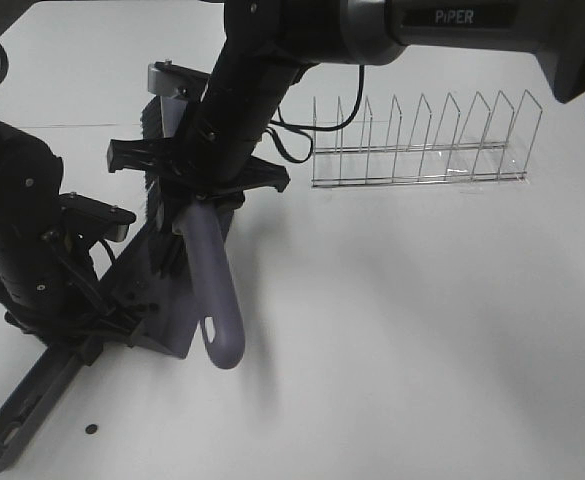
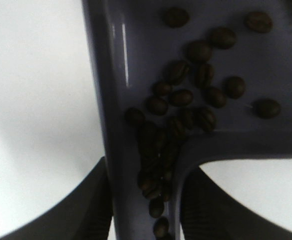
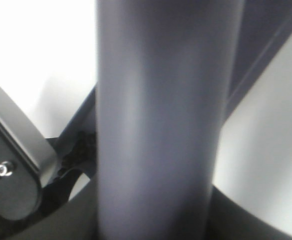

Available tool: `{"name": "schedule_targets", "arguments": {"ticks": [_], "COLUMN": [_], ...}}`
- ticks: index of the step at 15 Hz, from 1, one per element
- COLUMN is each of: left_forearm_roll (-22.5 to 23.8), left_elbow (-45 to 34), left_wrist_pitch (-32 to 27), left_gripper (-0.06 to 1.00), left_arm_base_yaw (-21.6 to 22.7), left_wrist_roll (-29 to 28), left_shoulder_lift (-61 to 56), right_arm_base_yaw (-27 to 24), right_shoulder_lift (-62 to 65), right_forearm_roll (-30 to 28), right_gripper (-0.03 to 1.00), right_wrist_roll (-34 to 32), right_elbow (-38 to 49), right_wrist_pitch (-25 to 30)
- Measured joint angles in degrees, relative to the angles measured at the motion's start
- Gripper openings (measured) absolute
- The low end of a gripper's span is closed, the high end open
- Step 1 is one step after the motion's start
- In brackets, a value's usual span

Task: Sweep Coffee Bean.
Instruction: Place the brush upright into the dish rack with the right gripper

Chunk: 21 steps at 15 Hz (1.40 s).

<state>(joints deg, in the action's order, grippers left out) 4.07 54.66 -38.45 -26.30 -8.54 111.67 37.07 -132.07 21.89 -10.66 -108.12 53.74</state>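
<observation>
The purple dustpan [image 1: 162, 315] rests on the white table, its handle [image 1: 22, 420] pointing to the near left. My left gripper [image 1: 82, 335] is shut on that handle. In the left wrist view, dozens of coffee beans [image 2: 185, 100] lie in the pan [image 2: 280, 65] and down the handle channel between my fingers [image 2: 93, 210]. One loose coffee bean [image 1: 92, 428] lies on the table by the handle. My right gripper [image 1: 197, 185] reaches across and is shut on the purple brush handle [image 1: 217, 290], which fills the right wrist view [image 3: 155, 120]. The black bristles [image 1: 155, 200] stand at the pan's far end.
A wire dish rack [image 1: 422, 140] stands at the back right of the white table [image 1: 422, 330]. The left arm's black body [image 1: 22, 230] is close beside the dustpan, and part of it shows in the right wrist view [image 3: 11, 170].
</observation>
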Motion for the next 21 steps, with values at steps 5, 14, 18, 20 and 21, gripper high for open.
{"name": "schedule_targets", "arguments": {"ticks": [5, 14, 18, 20, 21], "left_forearm_roll": [-1.1, -4.1, -4.8, -5.3, -5.6], "left_elbow": [0.0, 0.0, 0.0, 0.0, 0.0], "left_wrist_pitch": [0.2, 0.6, 0.8, 0.9, 0.9], "left_gripper": [0.35, 0.35, 0.35, 0.35, 0.35], "left_arm_base_yaw": [0.0, 0.0, 0.0, 0.0, 0.0], "left_wrist_roll": [0.1, 0.1, -0.1, -0.1, -0.1], "left_shoulder_lift": [0.0, 0.1, 0.1, 0.1, 0.1], "right_arm_base_yaw": [-1.8, -6.0, -6.3, -7.6, -10.2], "right_shoulder_lift": [5.8, 10.7, 14.6, 14.8, 15.0], "right_forearm_roll": [-13.8, -19.1, -23.8, -24.1, -24.3], "right_gripper": [0.29, 0.29, 0.29, 0.29, 0.29], "right_wrist_roll": [-3.0, 0.1, 1.2, 1.2, 1.2], "right_elbow": [-4.4, -3.1, 10.7, 14.0, 16.1], "right_wrist_pitch": [11.9, 16.2, 16.7, 16.9, 17.0]}}
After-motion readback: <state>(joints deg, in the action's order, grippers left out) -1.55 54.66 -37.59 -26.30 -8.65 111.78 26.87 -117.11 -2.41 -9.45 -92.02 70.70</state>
